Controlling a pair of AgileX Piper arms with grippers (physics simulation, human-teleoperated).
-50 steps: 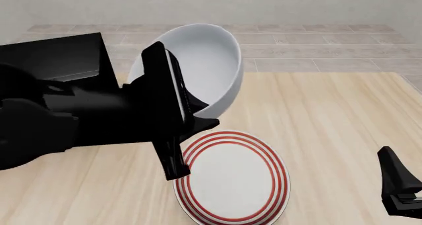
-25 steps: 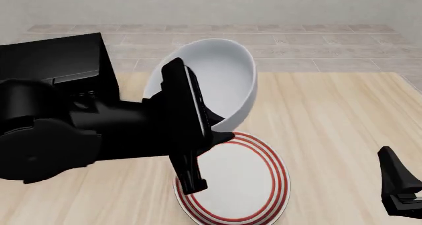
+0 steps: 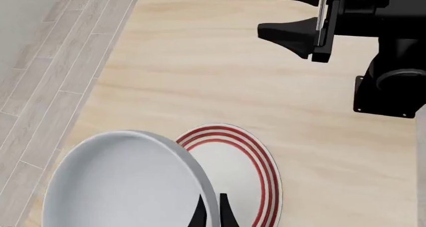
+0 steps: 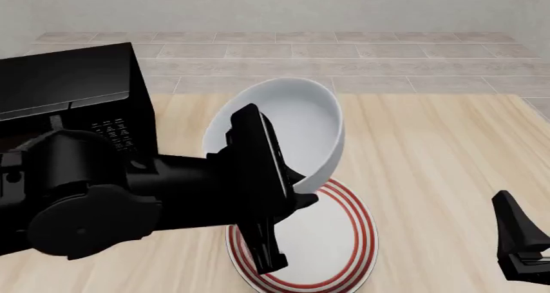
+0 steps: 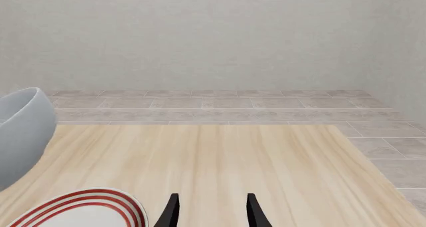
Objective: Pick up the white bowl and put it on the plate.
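Plate near-left rim behind left gripper; right gripper edge-cropped.

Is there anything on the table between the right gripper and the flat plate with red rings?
Nothing: in the front view, only bare light wooden table lies between the right gripper and the flat red-ringed white plate. The right wrist view shows the same.

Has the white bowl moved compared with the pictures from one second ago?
Yes. In the front view the white bowl, held by the left gripper, has moved right and down toward the plate, which has stayed in place.
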